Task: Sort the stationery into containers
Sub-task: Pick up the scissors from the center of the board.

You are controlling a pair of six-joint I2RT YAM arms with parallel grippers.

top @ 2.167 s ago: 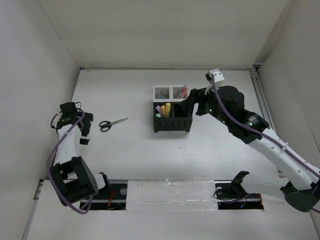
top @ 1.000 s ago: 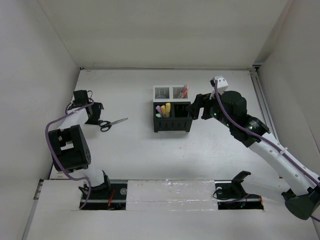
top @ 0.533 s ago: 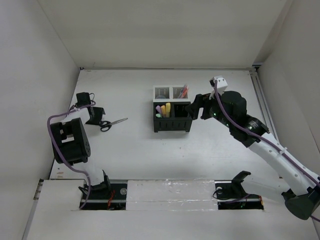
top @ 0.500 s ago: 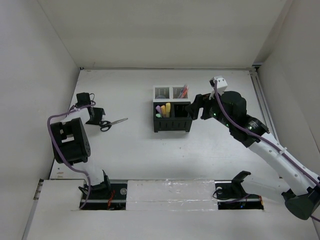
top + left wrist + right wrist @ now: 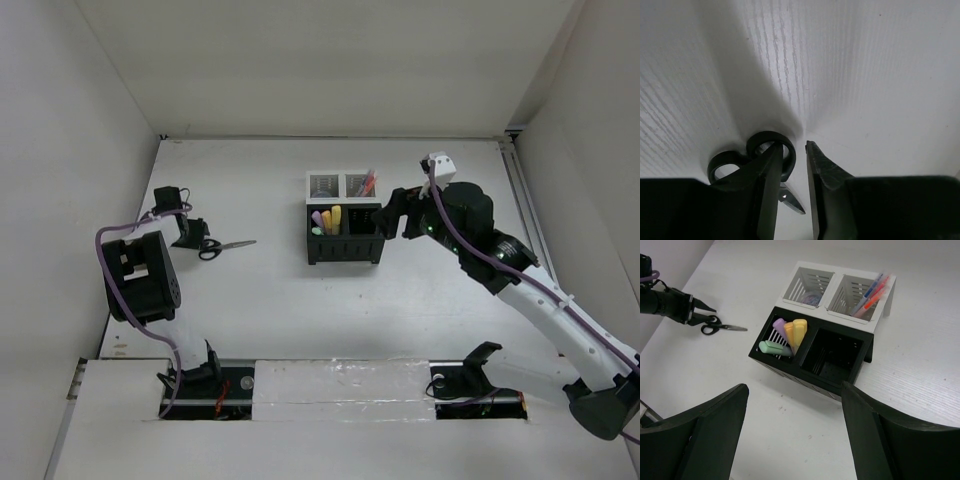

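From above: scissors (image 5: pixel 224 246) flat on bench (image 5: pixel 280 310), well left of bins (image 5: pixel 345 228); left gripper (image 5: pixel 198 240) at the handles; right gripper (image 5: pixel 392 215) just beside bins.

Left wrist: narrowly parted, rim of one handle ring (image 5: pixel 765 134) in the gap, apparently not pinched; best to just finish closing on that rim.

Right wrist: spread wide, holding nothing; one black bin (image 5: pixel 832 357) empty, likely spot for scissors.

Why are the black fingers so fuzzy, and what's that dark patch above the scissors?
Left wrist view: the left gripper sits too near the lens, so it blurs; the dark patch is a shadow on the table. Right wrist view: the right gripper blurs likewise, while the bins look sharp.
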